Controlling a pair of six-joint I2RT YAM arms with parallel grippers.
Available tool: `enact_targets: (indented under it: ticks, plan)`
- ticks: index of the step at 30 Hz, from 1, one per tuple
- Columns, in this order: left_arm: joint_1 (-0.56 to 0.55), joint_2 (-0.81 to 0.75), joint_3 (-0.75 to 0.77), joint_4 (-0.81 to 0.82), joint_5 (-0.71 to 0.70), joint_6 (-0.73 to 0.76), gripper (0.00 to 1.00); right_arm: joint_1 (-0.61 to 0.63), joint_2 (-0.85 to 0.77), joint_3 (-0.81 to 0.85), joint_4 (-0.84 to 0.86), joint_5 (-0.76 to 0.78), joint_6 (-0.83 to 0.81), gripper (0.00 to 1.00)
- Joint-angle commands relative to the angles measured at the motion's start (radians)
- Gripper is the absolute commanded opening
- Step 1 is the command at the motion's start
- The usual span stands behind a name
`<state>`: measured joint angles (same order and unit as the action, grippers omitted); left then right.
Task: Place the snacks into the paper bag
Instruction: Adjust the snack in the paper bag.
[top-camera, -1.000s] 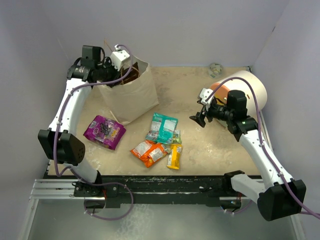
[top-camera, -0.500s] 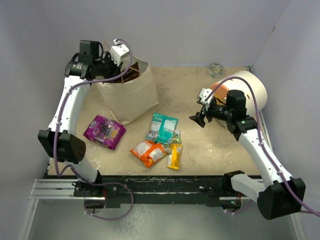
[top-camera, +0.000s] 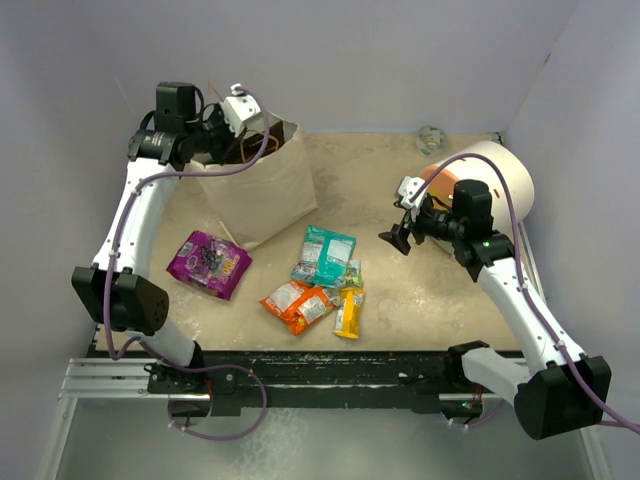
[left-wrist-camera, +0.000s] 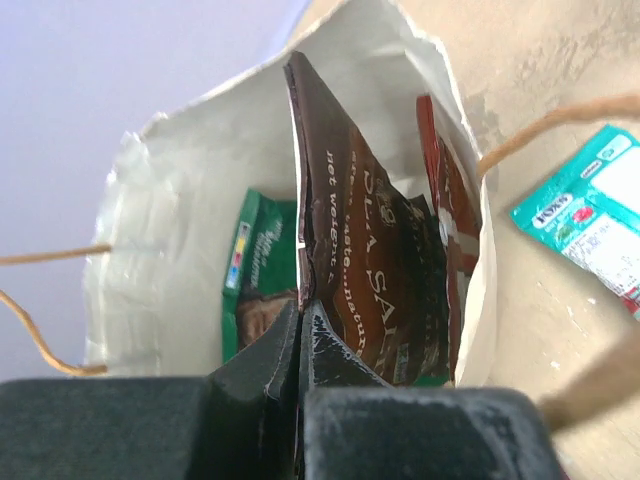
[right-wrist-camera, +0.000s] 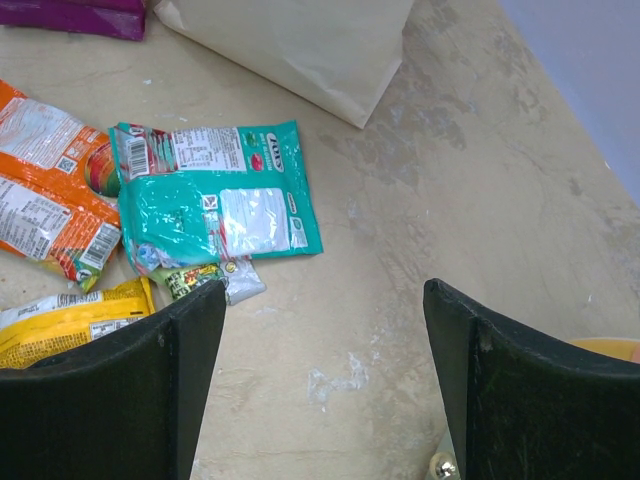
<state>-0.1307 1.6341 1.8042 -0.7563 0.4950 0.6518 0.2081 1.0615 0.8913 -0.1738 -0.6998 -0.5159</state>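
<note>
Left wrist view: the left gripper (left-wrist-camera: 300, 318), jaws pressed together, sits at the mouth of the paper bag (left-wrist-camera: 150, 240), with the brown candy bag (left-wrist-camera: 370, 260) and green chip bag (left-wrist-camera: 255, 270) standing inside; the right gripper (right-wrist-camera: 322, 300) hangs wide open and empty over the table (right-wrist-camera: 480, 180) near the teal pouch (right-wrist-camera: 215, 190)

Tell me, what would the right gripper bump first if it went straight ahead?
Most likely the bare table, just right of the teal packet. The right gripper is open, with nothing between its fingers, but depth is hard to judge.
</note>
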Motion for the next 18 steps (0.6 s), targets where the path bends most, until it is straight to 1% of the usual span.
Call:
enact_targets:
  ticks: [1, 7, 11, 18]
  plan:
    - [0.003, -0.056, 0.032, 0.136, 0.111, 0.063, 0.0, -0.004, -0.001, 0.0, 0.033, -0.024, -0.007, 0.82]
    - [0.006, -0.015, 0.001, 0.072, 0.121, 0.115, 0.0, -0.004, -0.004, -0.003, 0.033, -0.022, -0.011, 0.82]
    - [0.02, 0.028, 0.029, -0.014, 0.133, 0.132, 0.0, -0.004, -0.001, -0.003, 0.033, -0.021, -0.014, 0.82]
    - [0.048, 0.125, 0.162, -0.205, 0.148, 0.137, 0.11, -0.004, 0.004, -0.005, 0.034, -0.025, -0.014, 0.83]
